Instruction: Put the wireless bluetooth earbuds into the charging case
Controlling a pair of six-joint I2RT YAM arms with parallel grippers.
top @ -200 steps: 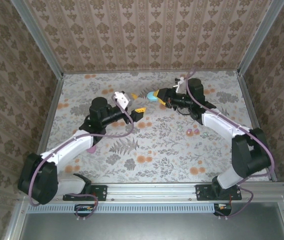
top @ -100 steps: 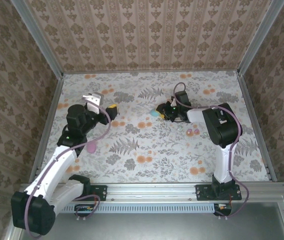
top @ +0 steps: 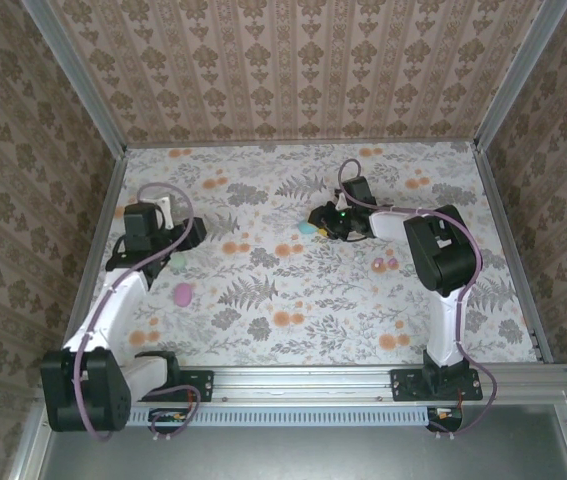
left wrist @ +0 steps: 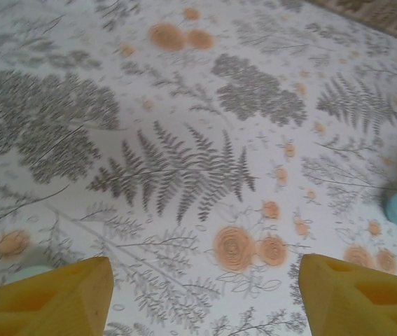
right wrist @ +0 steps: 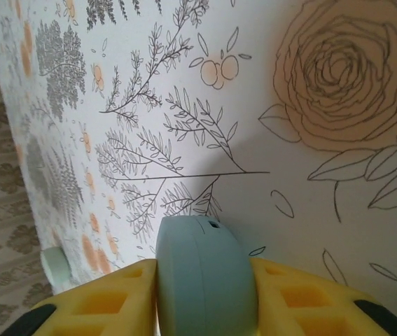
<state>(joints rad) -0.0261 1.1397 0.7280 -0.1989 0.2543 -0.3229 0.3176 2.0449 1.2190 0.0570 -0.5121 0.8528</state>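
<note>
The right pincer (right wrist: 202, 274) had its yellow pads pressed against both flanks of the pale cyan charging case (right wrist: 199, 241), while the left pincer (left wrist: 205, 283) stood wide with nothing between its tips. The pink earbuds (top: 379, 264) lay on the floral table (top: 293, 300) to the right of the right pincer, beside its forearm. Tiny, light and glossy, they would likely skid or pop free, so a gentle fingertip pinch across each bud's widest part seemed best.

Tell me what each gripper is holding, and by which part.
Right gripper pinches the cyan case across its two sides. Left gripper is open, holding nothing.
</note>
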